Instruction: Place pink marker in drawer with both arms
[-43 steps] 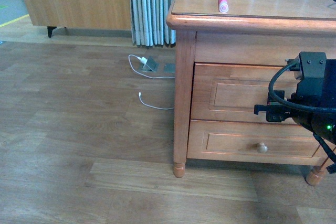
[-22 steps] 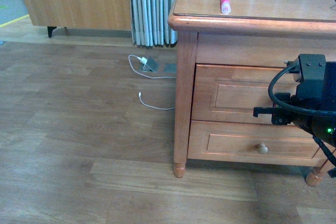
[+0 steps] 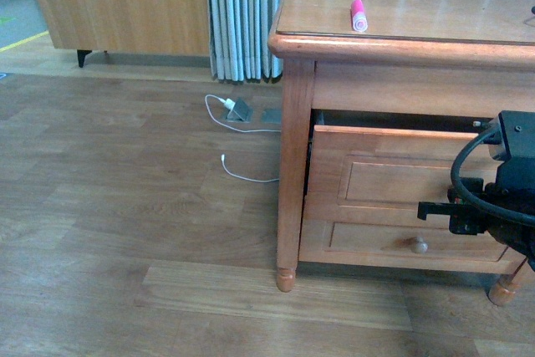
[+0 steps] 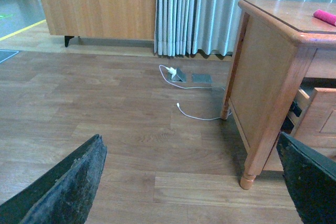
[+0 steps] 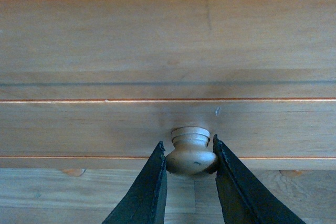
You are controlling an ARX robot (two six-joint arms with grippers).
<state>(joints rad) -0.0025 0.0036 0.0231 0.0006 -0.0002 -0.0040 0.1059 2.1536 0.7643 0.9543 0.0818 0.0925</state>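
My right end effector pinches the round pale knob on the part-open honey-coloured wooden drawer. Left end effector spread; bright-pink marker on the table.

Readable text, labels, brands, numbers: none in any view.
pink marker: too small to tell whether it bears any print.
drawer: plain wood on the front.
knob: plain metal, unlettered.
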